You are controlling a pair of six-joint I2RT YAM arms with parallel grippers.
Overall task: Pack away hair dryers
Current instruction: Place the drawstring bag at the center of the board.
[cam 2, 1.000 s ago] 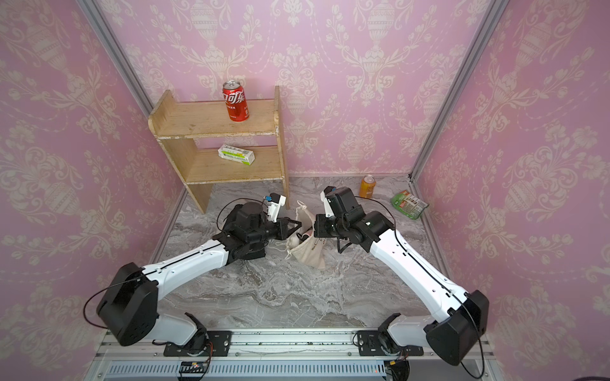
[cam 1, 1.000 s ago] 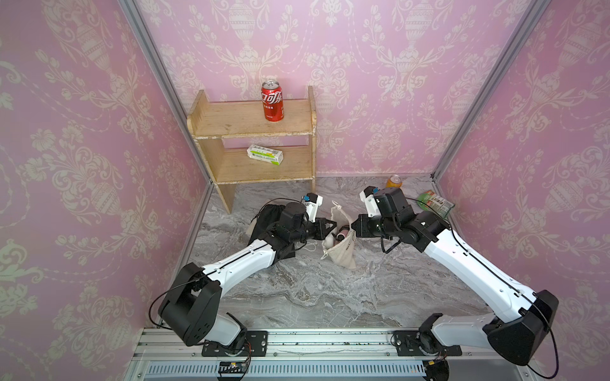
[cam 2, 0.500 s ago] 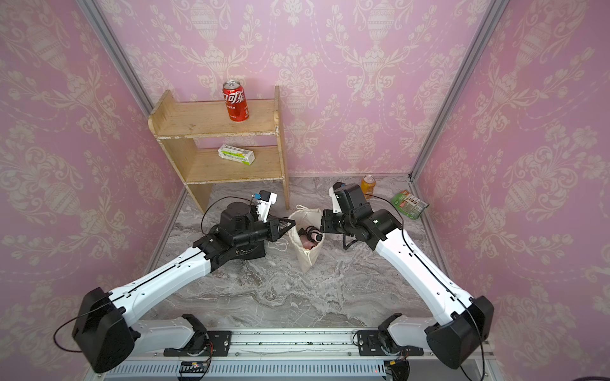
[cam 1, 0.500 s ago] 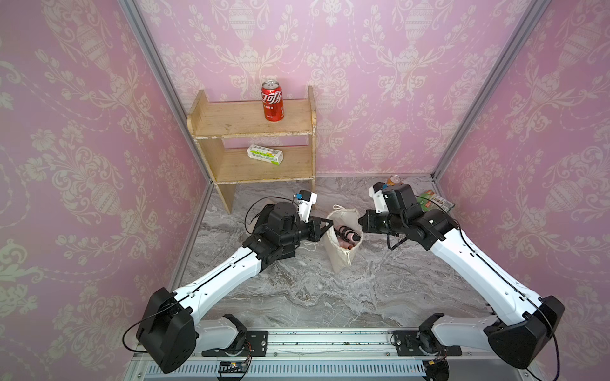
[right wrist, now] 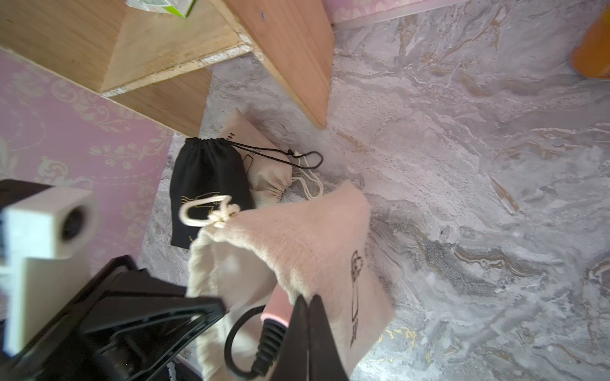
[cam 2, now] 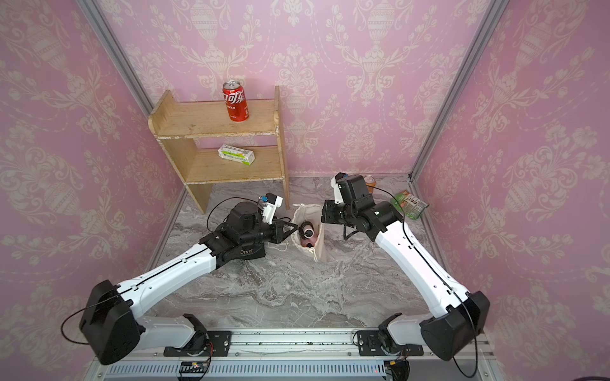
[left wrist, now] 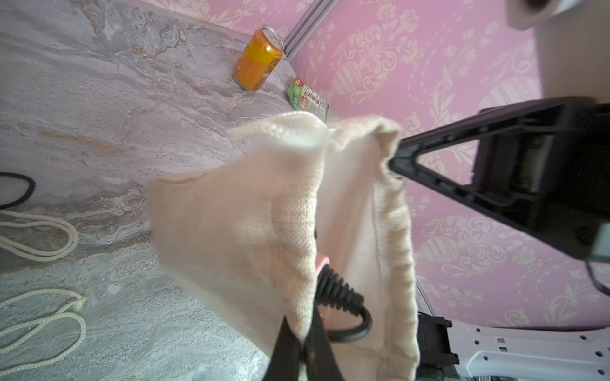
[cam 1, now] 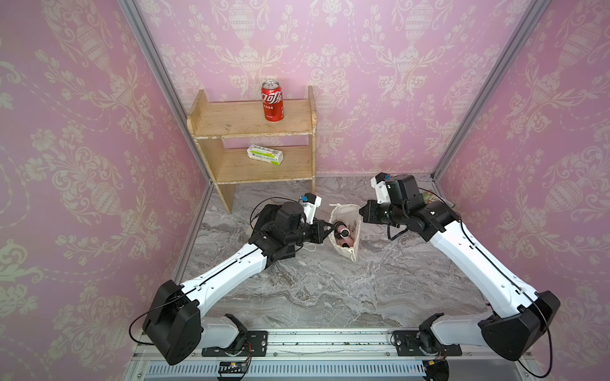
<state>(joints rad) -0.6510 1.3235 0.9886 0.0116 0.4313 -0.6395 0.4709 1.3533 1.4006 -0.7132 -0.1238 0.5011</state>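
Note:
A beige drawstring pouch hangs between my two grippers with its mouth stretched open. Inside it lies a pale pink hair dryer with a black cord; much of its body shows. My left gripper is shut on the pouch's near rim. My right gripper is shut on the opposite rim. In the right wrist view the hair dryer shows just inside the rim, beside its ribbed cord sleeve.
A wooden shelf stands at the back left with a red can and a green-white box. A black pouch and a closed beige pouch lie under my left arm. An orange can and a green packet sit at the back right.
The right gripper has risen and moved slightly forward and to the right, the left arm has swung left, and the pouch mouth has been pulled wider, so the dryer now shows inside.

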